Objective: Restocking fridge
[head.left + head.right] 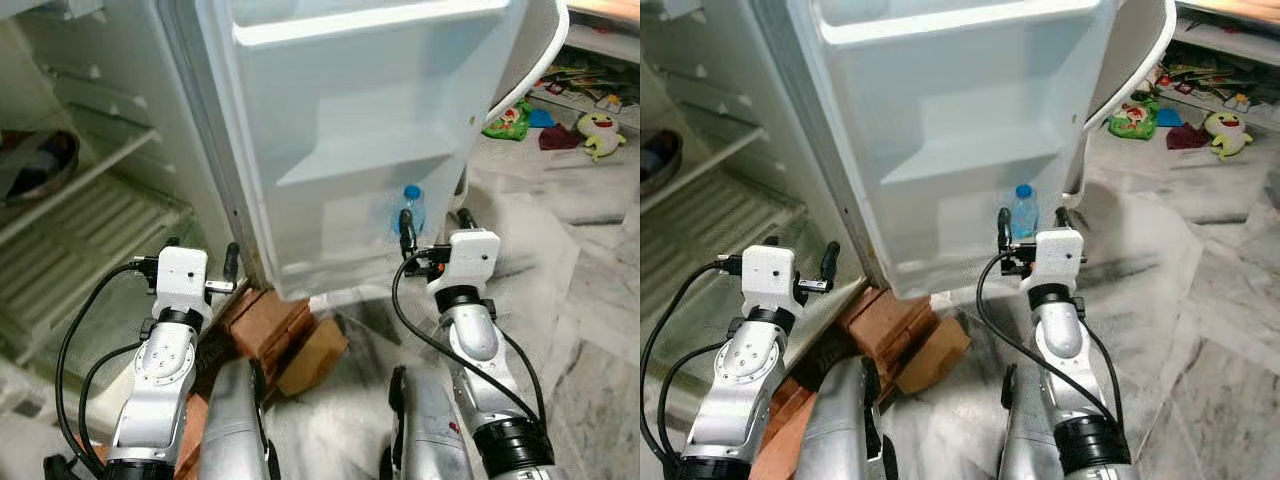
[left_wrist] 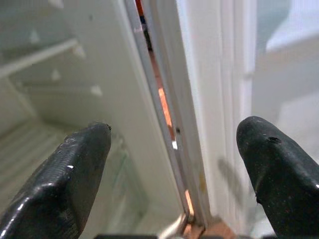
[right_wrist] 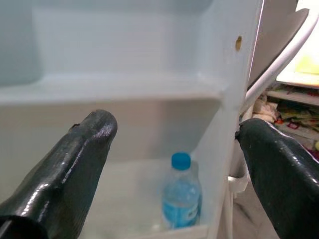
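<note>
The fridge door [image 1: 360, 120] stands open in front of me, with white shelves moulded into it. A small water bottle [image 1: 411, 208] with a blue cap and blue label stands upright in the lowest door shelf [image 3: 124, 219], near its outer end. My right gripper [image 1: 435, 225] is open just in front of the bottle [image 3: 182, 194], and its fingers are not touching it. My left gripper [image 1: 202, 246] is open and empty by the hinge edge of the door [image 2: 169, 114], next to the fridge interior [image 1: 80, 230].
Wire shelves [image 1: 70, 190] fill the fridge interior, with a dark bowl [image 1: 40, 165] on one at far left. Red bricks [image 1: 265, 320] and a cardboard piece [image 1: 315, 355] lie under the door. Toys [image 1: 600, 130] litter the marble floor at far right.
</note>
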Controlling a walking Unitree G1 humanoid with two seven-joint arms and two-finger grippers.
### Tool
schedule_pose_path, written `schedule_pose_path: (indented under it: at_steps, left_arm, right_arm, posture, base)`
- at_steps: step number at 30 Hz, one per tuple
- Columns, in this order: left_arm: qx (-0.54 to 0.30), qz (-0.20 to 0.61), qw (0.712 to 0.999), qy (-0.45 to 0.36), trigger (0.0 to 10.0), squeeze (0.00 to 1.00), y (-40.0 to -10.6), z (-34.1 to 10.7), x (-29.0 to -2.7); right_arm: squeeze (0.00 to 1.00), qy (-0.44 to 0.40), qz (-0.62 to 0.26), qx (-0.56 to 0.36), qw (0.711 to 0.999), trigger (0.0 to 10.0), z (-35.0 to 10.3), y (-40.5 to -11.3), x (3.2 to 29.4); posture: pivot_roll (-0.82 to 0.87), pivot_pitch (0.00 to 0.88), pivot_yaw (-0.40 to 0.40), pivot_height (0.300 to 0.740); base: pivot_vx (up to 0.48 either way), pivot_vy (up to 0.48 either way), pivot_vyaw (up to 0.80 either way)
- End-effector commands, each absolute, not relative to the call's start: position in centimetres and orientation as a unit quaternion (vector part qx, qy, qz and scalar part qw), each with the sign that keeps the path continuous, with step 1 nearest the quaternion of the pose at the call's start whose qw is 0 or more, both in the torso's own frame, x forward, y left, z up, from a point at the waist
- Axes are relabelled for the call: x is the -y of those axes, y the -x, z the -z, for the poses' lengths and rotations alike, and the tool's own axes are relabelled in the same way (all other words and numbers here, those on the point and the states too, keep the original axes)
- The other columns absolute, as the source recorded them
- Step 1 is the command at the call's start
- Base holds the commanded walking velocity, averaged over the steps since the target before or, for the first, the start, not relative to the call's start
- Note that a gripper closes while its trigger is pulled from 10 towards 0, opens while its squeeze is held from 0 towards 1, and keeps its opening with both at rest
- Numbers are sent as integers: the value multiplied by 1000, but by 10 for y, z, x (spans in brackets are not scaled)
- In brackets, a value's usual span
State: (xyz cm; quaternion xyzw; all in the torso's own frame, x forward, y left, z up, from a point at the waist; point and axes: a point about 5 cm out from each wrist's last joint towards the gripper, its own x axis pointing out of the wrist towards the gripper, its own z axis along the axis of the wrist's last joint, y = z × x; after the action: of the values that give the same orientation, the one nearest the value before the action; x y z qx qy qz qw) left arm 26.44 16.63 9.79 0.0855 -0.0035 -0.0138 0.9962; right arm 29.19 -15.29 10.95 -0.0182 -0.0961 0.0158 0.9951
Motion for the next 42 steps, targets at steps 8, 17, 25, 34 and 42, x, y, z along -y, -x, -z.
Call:
schedule_pose_path:
  at_steps: [8, 17, 25, 34, 42]
  left_arm:
    - [6, 33, 996, -81, 10000, 0, -270, -85, -154]
    - [-1, 56, 996, -72, 10000, 0, -274, -72, -141]
    - [6, 63, 995, -78, 10000, 0, -273, -72, -141]
    - [12, 69, 994, -87, 10000, 0, -274, -72, -140]
    - [10, 74, 993, -87, 10000, 0, -270, -69, -137]
  right_arm:
    - [0, 3, -17, 81, 997, 10000, -111, -293, 156]
    - [0, -5, -1, 32, 999, 10000, -90, -288, 166]
    - [0, 2, 0, 38, 999, 10000, -93, -285, 167]
    - [0, -9, 11, -16, 1000, 10000, -78, -278, 174]
    - [0, -28, -9, -55, 998, 10000, -67, -273, 172]
  posture:
    - [34, 0, 12, 702]
    - [31, 0, -2, 740]
    - [29, 0, 7, 740]
    - [20, 0, 12, 740]
    - [17, 0, 13, 740]
  base:
    - [0, 0, 0]
    - [0, 0, 0]
    - [0, 0, 0]
    - [0, -213, 0]
    - [0, -480, 0]
